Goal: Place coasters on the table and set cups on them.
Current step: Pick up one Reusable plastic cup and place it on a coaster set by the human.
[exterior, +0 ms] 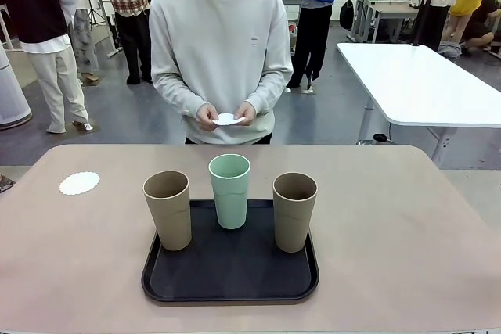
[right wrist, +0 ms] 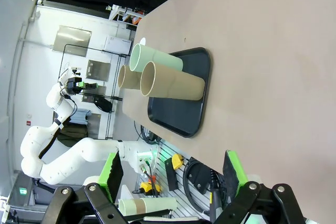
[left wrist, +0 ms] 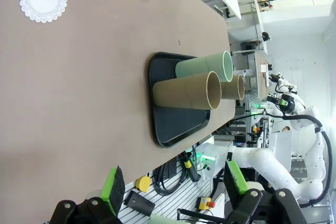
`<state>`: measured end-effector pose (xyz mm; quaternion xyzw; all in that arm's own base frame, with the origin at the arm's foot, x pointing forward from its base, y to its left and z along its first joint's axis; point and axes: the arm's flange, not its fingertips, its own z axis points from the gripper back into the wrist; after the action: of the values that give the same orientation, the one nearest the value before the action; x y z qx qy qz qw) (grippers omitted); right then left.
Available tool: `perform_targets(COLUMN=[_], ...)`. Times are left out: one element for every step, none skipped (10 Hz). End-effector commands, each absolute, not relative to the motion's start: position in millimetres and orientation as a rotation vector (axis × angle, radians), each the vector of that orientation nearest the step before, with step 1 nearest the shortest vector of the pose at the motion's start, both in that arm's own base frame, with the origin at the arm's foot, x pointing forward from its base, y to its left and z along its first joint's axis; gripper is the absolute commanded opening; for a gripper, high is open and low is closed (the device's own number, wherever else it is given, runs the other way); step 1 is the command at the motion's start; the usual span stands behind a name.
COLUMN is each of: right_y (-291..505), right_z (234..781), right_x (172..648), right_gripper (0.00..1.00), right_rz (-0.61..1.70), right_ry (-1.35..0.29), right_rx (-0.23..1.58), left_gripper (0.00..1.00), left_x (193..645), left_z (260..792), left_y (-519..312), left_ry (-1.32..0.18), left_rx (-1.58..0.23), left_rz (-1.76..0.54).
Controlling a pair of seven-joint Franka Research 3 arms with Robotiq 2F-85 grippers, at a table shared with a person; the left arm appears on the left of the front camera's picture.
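One coaster (exterior: pixel 79 183) lies flat on the table (exterior: pixel 407 232) at the far left, well apart from everything else. Toward the middle, a black tray (exterior: pixel 229 287) carries three upright cups: the left tan cup (exterior: pixel 167 209), then the mint cup (exterior: pixel 229 190) set a little farther back, then the right tan cup (exterior: pixel 294 210). All three stand directly on the tray.

Beyond the table's far edge, the person's hands (exterior: pixel 207 117) hold white paper (exterior: pixel 228 120). Fingers cover much of it, so whether it is one doily or several cannot be told. To the right, a white table (exterior: pixel 423 84) runs out of the picture.

The left gripper (left wrist: pixel 174 184) has its jaws spread wide with nothing between them; in its wrist view one tan cup is largely hidden behind the other two. The right gripper (right wrist: pixel 173 174) also stands wide apart and empty, and in its view the person's hand is cut off at the upper edge.
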<state>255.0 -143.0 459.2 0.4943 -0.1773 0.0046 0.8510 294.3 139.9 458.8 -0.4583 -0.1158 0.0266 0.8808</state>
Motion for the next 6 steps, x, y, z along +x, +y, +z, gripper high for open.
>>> perform_targets(right_y=[-142.5, -142.5, -142.5, -142.5, -142.5, -142.5], right_z=[458.7, 458.7, 458.7, 458.7, 458.7, 458.7], right_x=[255.9, 255.9, 255.9, 255.9, 255.9, 255.9], right_gripper=[1.00, 1.00, 1.00, 1.00, 1.00, 1.00], right_rz=[0.014, 0.014, 0.014, 0.014, 0.014, 0.014], right_ry=[-0.375, -0.375, -0.375, -0.375, -0.375, -0.375], right_rx=[1.051, 1.051, 1.051, 1.051, 1.051, 1.051], left_gripper=[1.00, 1.00, 1.00, 1.00, 1.00, 1.00], left_x=[294.6, 294.3, 307.9, 324.8, 337.7, 341.8], left_z=[458.9, 458.8, 464.7, 476.9, 491.9, 506.8], left_y=[139.3, 139.9, 137.9, 128.2, 111.2, 90.6], left_ry=[-0.244, -0.241, -0.409, -0.478, -0.518, -0.570], left_rx=[-0.967, -0.955, -0.714, -0.605, -0.450, -0.276], left_rz=[0.051, 0.055, -0.085, -0.314, -0.481, -0.624])
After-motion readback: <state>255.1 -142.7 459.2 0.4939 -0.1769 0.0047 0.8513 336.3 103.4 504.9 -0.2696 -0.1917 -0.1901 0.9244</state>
